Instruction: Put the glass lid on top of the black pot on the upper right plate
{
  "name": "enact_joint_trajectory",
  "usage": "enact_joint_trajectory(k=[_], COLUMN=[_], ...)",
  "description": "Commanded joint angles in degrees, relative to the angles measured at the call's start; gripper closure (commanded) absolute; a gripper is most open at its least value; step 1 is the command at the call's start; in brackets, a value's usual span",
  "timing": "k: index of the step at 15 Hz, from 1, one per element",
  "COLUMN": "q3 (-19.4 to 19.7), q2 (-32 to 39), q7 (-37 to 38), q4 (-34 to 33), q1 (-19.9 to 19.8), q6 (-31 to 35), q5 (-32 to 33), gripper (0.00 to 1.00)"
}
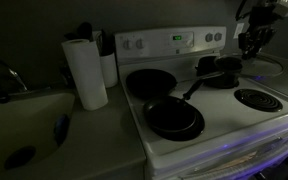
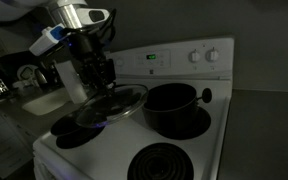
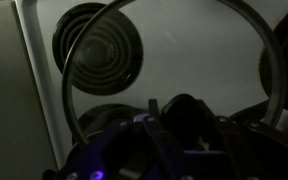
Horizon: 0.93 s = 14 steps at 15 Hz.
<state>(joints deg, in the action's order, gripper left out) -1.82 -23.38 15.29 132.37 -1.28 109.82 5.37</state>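
Note:
The glass lid (image 2: 116, 105) hangs tilted in the air from my gripper (image 2: 96, 82), which is shut on its centre knob. In this exterior view it hovers just left of the black pot (image 2: 174, 106), a little above the stove and apart from the pot. In the wrist view the lid's metal rim (image 3: 89, 40) arcs across the frame and the dark knob (image 3: 180, 118) sits between my jaws. In an exterior view the pot (image 1: 220, 70) stands on the upper right plate, with my gripper (image 1: 254, 42) above and to its right.
Two black frying pans (image 1: 150, 82) (image 1: 174, 118) sit on the stove's left burners. A free coil burner (image 1: 256, 98) is at the front right. A paper towel roll (image 1: 84, 72) and a sink (image 1: 24, 125) are left of the stove. The control panel (image 2: 184, 57) rises behind the pot.

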Motion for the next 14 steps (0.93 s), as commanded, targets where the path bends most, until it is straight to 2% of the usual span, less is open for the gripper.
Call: enact_joint_trajectory(k=[1,7,8,9,13,14], q3=[1.93,6.32,5.54,5.79,5.55,5.55], q2=[4.78,14.7,11.23,12.47,12.93,12.88], q7=[-4.33,-12.34,-9.17,-9.56,-9.3,-9.3], q4=[-7.32,-17.22,-12.16,-12.98,-12.61,-12.6], q1=[-2.03,-2.53,-2.54,-2.58,-2.46,-2.46], q6=[-3.55,-4.68,-2.21,-2.05,-2.04,-2.04], q5=[1.58,-1.24,0.16,0.07,0.09,0.09], gripper=[0.86,0.86,0.86,0.61,0.61,0.86])
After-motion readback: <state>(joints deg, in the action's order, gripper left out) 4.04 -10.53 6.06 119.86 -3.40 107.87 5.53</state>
